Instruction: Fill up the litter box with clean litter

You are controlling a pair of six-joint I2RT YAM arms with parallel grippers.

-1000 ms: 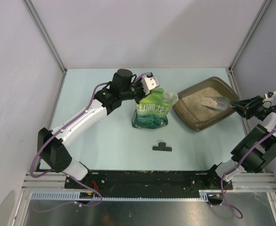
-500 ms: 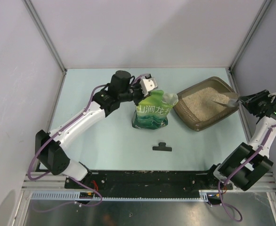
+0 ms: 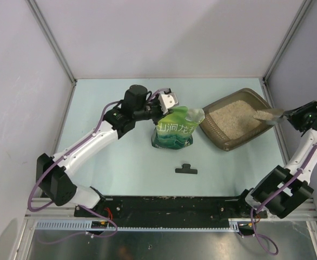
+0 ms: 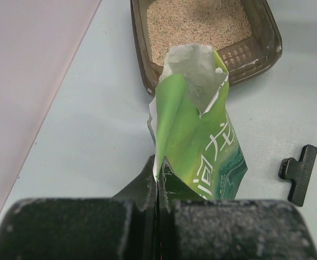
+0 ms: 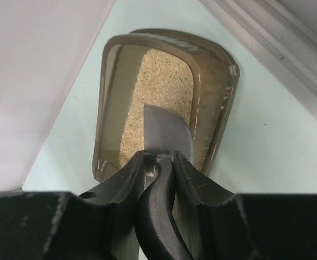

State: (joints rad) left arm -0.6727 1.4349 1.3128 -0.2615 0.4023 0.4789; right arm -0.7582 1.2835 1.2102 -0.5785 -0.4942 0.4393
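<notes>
Two end effectors were each closed on something. The left end effector [image 4: 157, 179] pinched a top corner of the green pouch bag [image 3: 173, 130], which stood upright on the desk [image 3: 120, 157] with its torn mouth open. The right end effector [image 5: 158, 160] was clamped on the handle of the silver metal scoop [image 5: 166, 132], whose bowl hung over the litter box [image 3: 210, 131]. That box sat at the desk's far right, just beside the bag, with clean litter [image 3: 235, 120] covering its floor. A black clip [image 3: 186, 169] lay near the bag's front.
</notes>
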